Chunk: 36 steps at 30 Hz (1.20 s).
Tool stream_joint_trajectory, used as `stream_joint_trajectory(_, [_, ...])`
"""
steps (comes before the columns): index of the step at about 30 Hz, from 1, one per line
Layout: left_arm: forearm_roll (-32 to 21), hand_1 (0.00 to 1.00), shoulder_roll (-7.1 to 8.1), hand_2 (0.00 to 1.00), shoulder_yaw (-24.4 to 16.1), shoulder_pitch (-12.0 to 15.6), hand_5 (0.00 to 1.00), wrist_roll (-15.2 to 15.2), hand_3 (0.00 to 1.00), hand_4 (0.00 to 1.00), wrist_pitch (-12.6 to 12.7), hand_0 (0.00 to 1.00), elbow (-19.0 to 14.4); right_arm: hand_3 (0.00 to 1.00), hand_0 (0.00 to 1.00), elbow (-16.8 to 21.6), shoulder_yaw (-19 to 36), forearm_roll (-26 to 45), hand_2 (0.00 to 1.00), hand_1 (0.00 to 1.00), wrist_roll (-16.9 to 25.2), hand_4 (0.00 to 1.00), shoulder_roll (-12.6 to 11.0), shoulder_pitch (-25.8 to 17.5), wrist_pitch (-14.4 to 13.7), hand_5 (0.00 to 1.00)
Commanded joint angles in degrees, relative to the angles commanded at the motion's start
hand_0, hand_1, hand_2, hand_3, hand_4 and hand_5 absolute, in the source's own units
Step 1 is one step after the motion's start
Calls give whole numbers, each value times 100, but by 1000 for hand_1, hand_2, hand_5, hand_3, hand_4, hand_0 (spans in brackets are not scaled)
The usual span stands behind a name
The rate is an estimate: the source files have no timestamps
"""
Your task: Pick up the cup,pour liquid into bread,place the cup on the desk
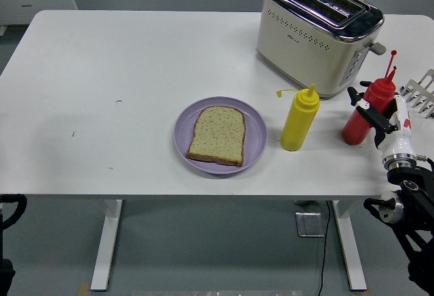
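Note:
No cup shows; a red squeeze bottle [361,121] stands on the table at the right, its thin nozzle tilted up to the right. My right hand [369,112] reaches in from the lower right, its black fingers [359,101] wrapped across the bottle's upper body. A slice of brown bread [217,135] lies flat on a lilac plate [254,131] near the table's front middle. Between the plate and the red bottle stands a yellow squeeze bottle [299,120]. Only a black piece of my left arm [9,208] shows at the lower left corner, below the table edge.
A cream and chrome toaster [317,33] sits behind the bottles at the back right. A white wire rack [422,91] pokes in at the right edge, close behind my hand. The table's near edge [203,193] runs just below the plate.

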Motion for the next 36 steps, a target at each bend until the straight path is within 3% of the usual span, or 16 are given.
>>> stream_joint_trajectory(2, [0, 808, 0, 821, -2, -1, 998, 0, 757, 641, 1, 785, 0, 354, 331, -42, -16, 90, 298, 252, 59, 859, 19, 33, -112, 180])
stream_joint_trajectory(3, [0, 807, 0, 821, -3, -2, 998, 0, 756, 641, 1, 786, 1, 287, 221, -55, -18, 129, 230, 145, 80, 821, 25, 45, -155, 169])
stream_joint_trajectory(8, [4, 807, 0, 821, -5, -4, 998, 3, 756, 641, -1, 786, -1, 287, 221, -25, 9, 409, 230, 145, 125, 821, 16, 72, -195, 169])
stream_joint_trajectory(9, [5, 806, -1, 821, -7, -3, 998, 3, 754, 640, -1, 786, -1, 291, 158, -9, 31, 459, 224, 105, 161, 796, 13, 74, -208, 169])
stream_joint_trajectory(14, [7, 806, -2, 821, -7, -2, 998, 5, 754, 640, -2, 786, -3, 291, 158, 60, 122, 640, 224, 105, 238, 796, -10, 71, -333, 169])
stream_joint_trajectory(15, [7, 805, -2, 819, -6, -1, 998, 5, 753, 640, -1, 785, -2, 296, 91, 92, 156, 677, 222, 93, 236, 763, -22, 64, -359, 152])
stream_joint_trajectory(23, [6, 805, -2, 818, -16, 3, 998, 3, 752, 638, 4, 785, -6, 312, 45, 444, 426, 609, 218, 77, 166, 754, -197, 40, -456, 159])
stream_joint_trajectory(28, [5, 804, -1, 817, -17, -4, 998, 3, 749, 635, 5, 784, -7, 328, 13, 788, 522, 155, 221, 73, -32, 707, -415, 163, -681, 142])
stream_joint_trajectory(31, [5, 804, -3, 817, -21, -8, 998, 3, 749, 635, 5, 784, -8, 328, 13, 1071, 506, -491, 221, 73, -313, 707, -597, 327, -863, 142])
stream_joint_trajectory(33, [3, 802, -6, 817, -30, -7, 998, 3, 745, 636, 7, 782, -8, 344, 18, 1224, 478, -948, 228, 81, -536, 651, -730, 464, -721, 193])
stream_joint_trajectory(36, [4, 802, -8, 817, -45, -6, 998, 2, 745, 636, 9, 782, -10, 344, 18, 1410, 345, -1655, 228, 81, -1022, 651, -956, 756, -546, 193])
